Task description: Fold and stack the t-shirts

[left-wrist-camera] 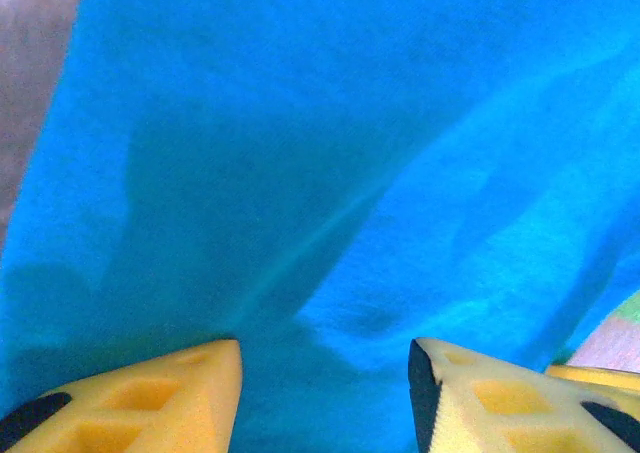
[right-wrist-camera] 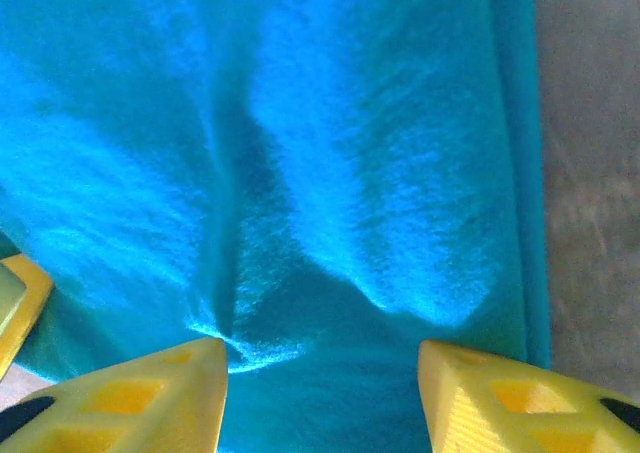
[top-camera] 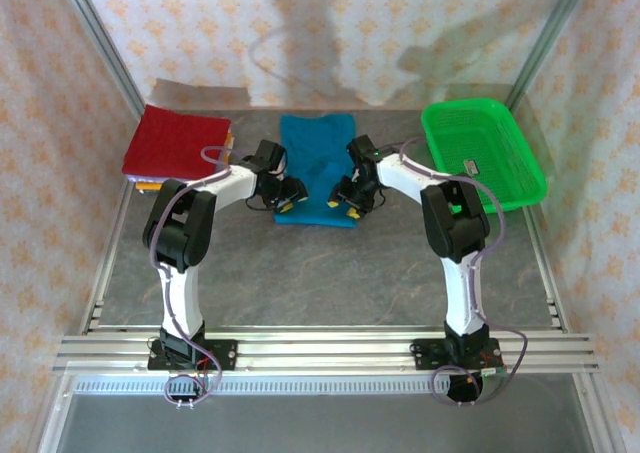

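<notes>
Symmetrically inward: left hand (top-camera: 285, 201); right hand (top-camera: 350, 205)

On the table (top-camera: 320, 273), back middle: t-shirt (top-camera: 315, 153) with its sides folded in, lying flat. Left of it, apart: stack of folded t-shirts (top-camera: 175, 141). Right of it: basket (top-camera: 482, 153). Over its near end, side by side: left gripper (top-camera: 287, 201), right gripper (top-camera: 350, 205).
</notes>
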